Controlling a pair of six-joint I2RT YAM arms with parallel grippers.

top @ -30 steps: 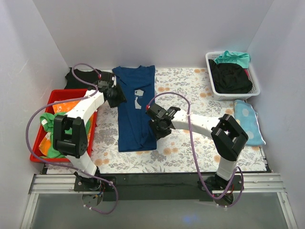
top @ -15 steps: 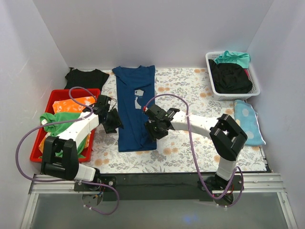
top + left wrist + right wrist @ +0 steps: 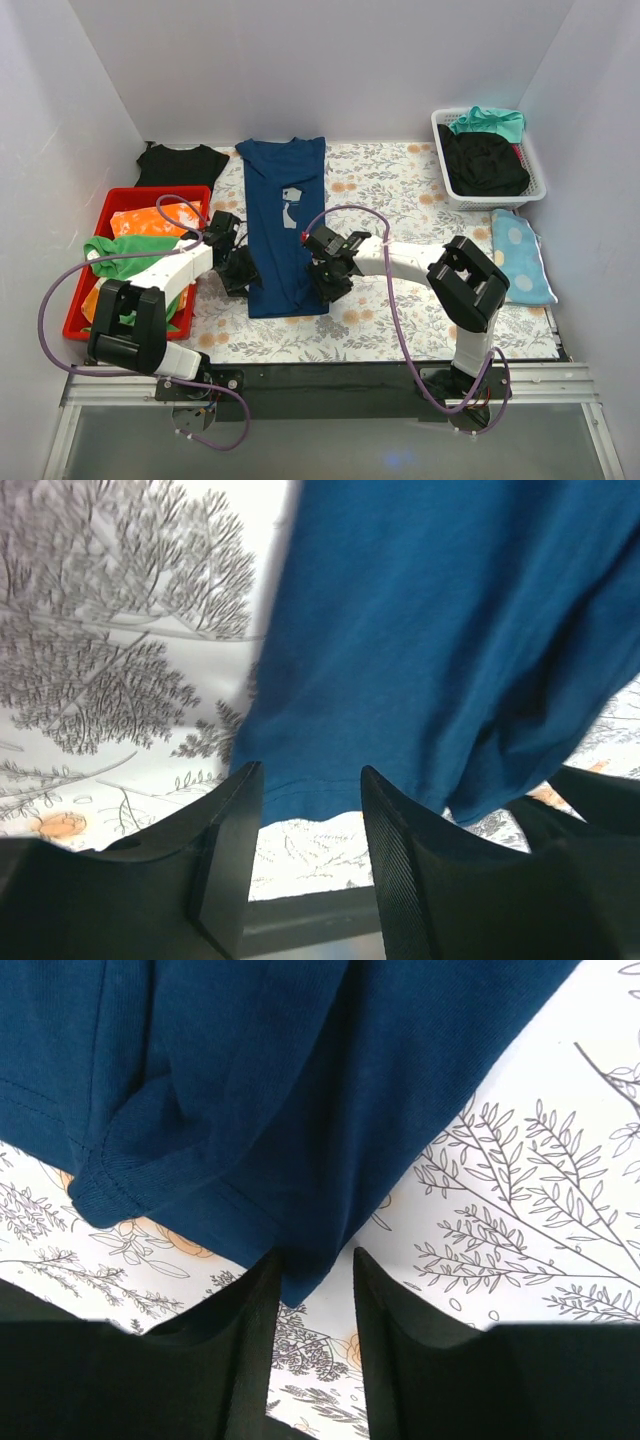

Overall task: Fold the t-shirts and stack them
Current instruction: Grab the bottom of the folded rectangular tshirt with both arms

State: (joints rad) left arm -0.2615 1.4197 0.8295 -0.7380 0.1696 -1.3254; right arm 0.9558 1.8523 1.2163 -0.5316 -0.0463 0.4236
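Hem of navy t-shirt [image 3: 285, 265] lies between both arms' parted jaws.

Navy t-shirt [image 3: 285, 230]: soft matt knit cloth, stitched seam along hem. Counter [image 3: 400, 190]: smooth matt cover w/ floral print. Left pincer [image 3: 308, 780] & right pincer [image 3: 315, 1260]: black matt plastic, left's inner pad finely ridged. Red bin [image 3: 130, 194]: smooth plastic. White basket [image 3: 490, 201]: plastic lattice.
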